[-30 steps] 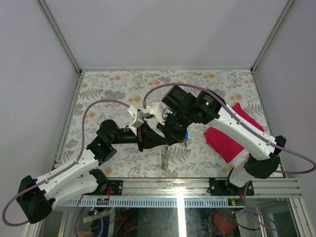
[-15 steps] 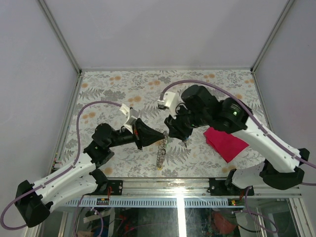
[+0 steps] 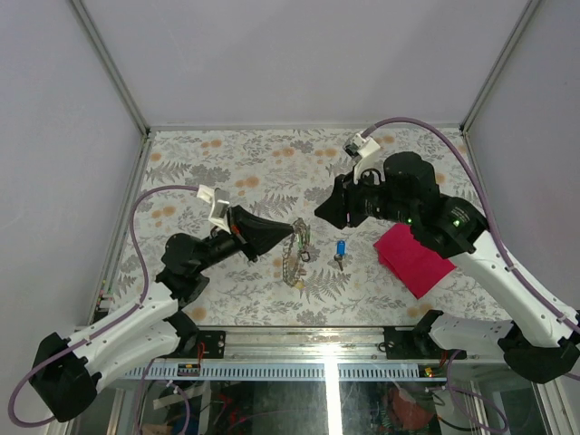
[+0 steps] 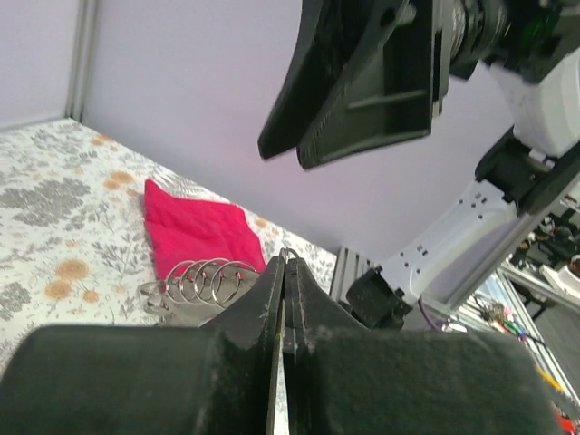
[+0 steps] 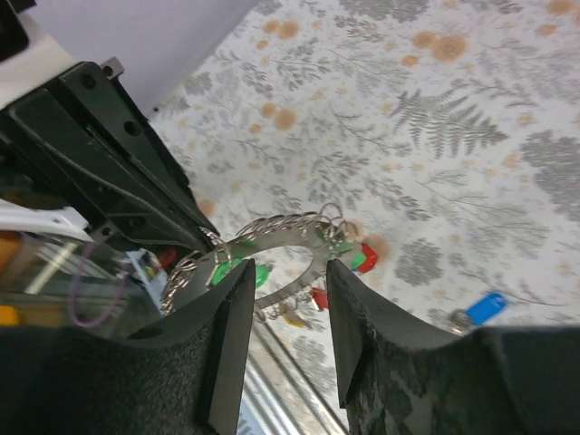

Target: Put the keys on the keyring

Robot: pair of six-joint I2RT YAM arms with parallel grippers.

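Note:
My left gripper point(image 3: 292, 227) is shut on the rim of the grey keyring point(image 3: 297, 250), which hangs from it over the table with small coloured keys dangling. In the left wrist view the jaws point(image 4: 285, 272) are pressed together on the ring's thin edge. The blue-headed key point(image 3: 340, 250) lies loose on the table right of the ring. My right gripper point(image 3: 323, 211) is open and empty, raised above and right of the ring. The right wrist view shows the keyring point(image 5: 299, 237) between its open fingers, with green heads point(image 5: 237, 272) on it, and the blue key point(image 5: 488, 308). I cannot pick out a loose green key.
A red cloth point(image 3: 413, 257) lies at the right, also in the left wrist view point(image 4: 195, 234). Several small wire rings point(image 4: 204, 279) hang from the keyring. A metal frame rail point(image 3: 362, 337) runs along the near table edge.
My right gripper has drawn back up and toward the far side of the table, away from the ring, and stands open. The blue key now lies on the table. My left gripper moved slightly left with the ring.

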